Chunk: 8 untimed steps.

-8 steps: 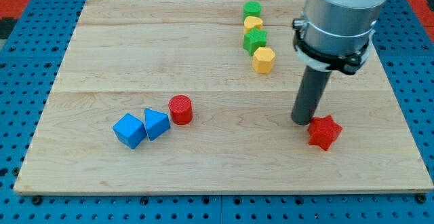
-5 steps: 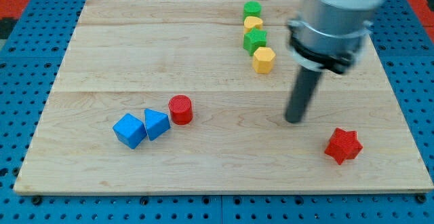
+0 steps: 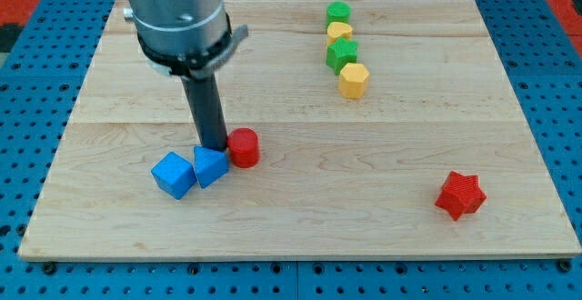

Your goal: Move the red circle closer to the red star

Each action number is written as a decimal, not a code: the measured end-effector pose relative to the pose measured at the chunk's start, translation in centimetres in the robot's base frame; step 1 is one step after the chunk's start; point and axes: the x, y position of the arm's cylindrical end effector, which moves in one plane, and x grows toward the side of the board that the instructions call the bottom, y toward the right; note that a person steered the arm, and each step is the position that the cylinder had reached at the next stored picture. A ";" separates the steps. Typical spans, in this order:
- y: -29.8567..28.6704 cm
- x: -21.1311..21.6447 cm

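Tip (image 3: 215, 145) bare, nothing grasped, touching red circle (image 3: 243, 147) from view's left. Push steadily rightward, slightly downward, toward red star (image 3: 459, 195); keep contact centred.

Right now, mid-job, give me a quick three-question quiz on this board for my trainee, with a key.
1. True or false: my tip sits just to the view's left of the red circle.
2. Which block lies nearest the view's right edge: A) red star, B) blue cube, C) yellow hexagon?
3. How many green blocks are on the board?

Key: 1 true; 2 A; 3 two, the green cylinder and the green star.
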 end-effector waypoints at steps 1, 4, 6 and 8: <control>4.7 0.7; 7.7 -1.4; 13.5 -1.3; 11.4 1.0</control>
